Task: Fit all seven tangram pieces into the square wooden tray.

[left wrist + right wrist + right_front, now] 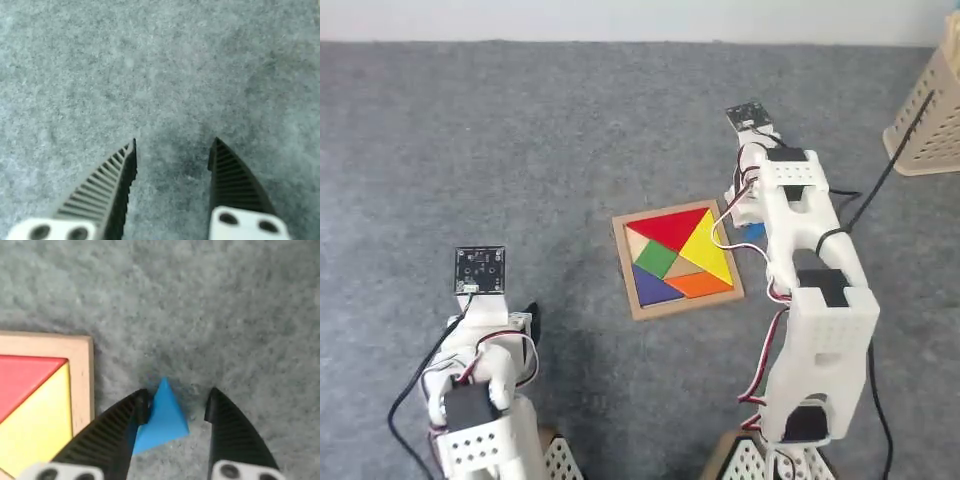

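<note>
High view: grey felt-covered bench (520, 150), white wall (620, 18) at 12 o'clock, slotted basket (930, 110) at 2 o'clock, square wooden tray (624, 266) at centre

Left wrist view: left fingers (112, 175) apart over felt

Right wrist view: right fingers (230, 425) apart around a blue triangle (162, 415) just outside the tray

You're looking at a grey counter (520, 150) covered in rough, fuzzy cloth. The square pale wooden tray (624, 266) looks smooth and matt, as does the blue triangular piece (161, 417). The right arm's fingers (102, 434) are ribbed, matt black plastic.
</note>
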